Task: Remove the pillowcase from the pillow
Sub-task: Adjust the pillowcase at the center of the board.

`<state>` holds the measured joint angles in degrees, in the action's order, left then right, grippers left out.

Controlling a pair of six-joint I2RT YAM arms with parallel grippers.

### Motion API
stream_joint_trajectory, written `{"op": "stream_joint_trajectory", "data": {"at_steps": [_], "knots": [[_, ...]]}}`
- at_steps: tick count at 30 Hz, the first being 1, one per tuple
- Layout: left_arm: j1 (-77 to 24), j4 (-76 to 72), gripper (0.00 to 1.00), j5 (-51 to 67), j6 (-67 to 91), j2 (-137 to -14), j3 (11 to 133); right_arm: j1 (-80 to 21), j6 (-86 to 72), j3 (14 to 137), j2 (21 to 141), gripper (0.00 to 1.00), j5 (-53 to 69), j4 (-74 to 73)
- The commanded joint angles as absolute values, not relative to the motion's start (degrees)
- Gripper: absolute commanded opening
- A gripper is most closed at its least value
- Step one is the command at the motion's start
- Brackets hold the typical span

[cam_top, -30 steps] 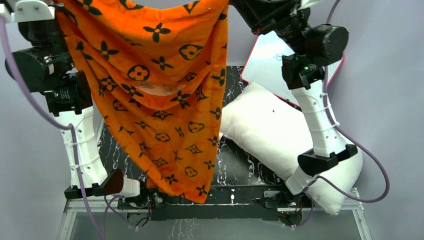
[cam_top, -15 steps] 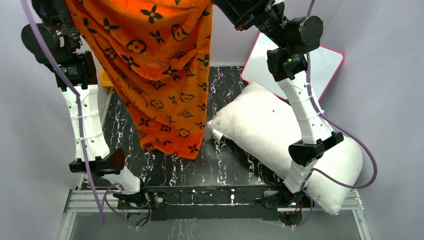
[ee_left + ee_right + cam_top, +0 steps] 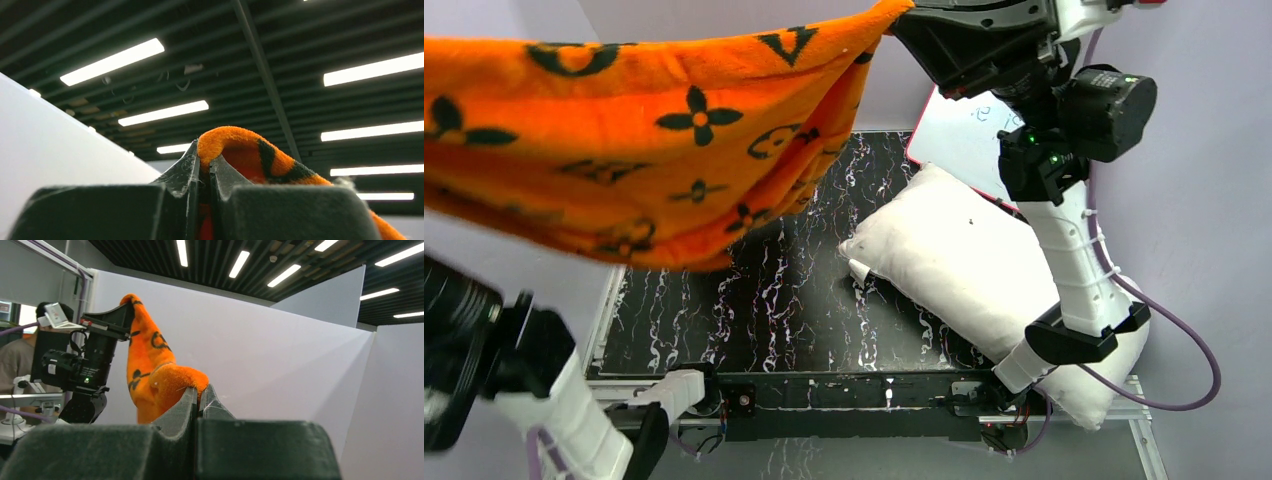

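**L side.** Left pincer (image 3: 204, 161) is clamped narrow on a folded corner of the pillowcase (image 3: 624, 150), with fleece bulging up between the jaws. Its wrist cam faces the ceiling lights, so the arm is judged to be raised high. The pincer itself is out of frame in the top view.

**Centre.** The pillowcase hangs as a sagging orange band spanning both pincers. It sits well above the black marbled tabletop (image 3: 764, 310) and apart from the pillow (image 3: 964, 260). No white shows inside it.

**R side.** The pillow lies bare and diagonal on the tabletop. Its tag end points to centre and its far corner overlaps the pink-framed whiteboard (image 3: 954, 125). Its near corner passes under the R arm and overhangs the tabletop edge. Right pincer (image 3: 200, 392) is pinched shut on the opposite corner of the case.

**Assessment.** Separation appears done; what remains is set-down.

**Rec.**
- Lower both arms together and keep the span taut, so slack does not drape over the pillow.
- Aim for the bare tabletop at L/centre.
- Let go only once the fabric rests.

**Risk.** Fleece may snag on the R arm's joints.
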<state>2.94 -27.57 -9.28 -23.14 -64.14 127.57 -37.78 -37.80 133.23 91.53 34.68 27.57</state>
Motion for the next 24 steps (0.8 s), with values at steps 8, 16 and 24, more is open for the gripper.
{"op": "stream_joint_trajectory", "data": {"at_steps": [8, 16, 24], "knots": [[-18.14, -30.95, 0.0, -10.02, -41.0, -62.2, 127.56, -39.55, -42.09, 132.19, 89.28, 0.0, 34.1, 28.9], [-32.62, -29.58, 0.0, -9.86, -55.48, -67.47, 129.46, -39.98, -37.97, 129.5, 89.43, 0.0, 33.57, 27.91], [-55.15, -30.45, 0.0, -14.66, -78.55, -69.09, 125.3, -40.08, -27.79, 122.55, 89.29, 0.0, 29.5, 24.79]]}}
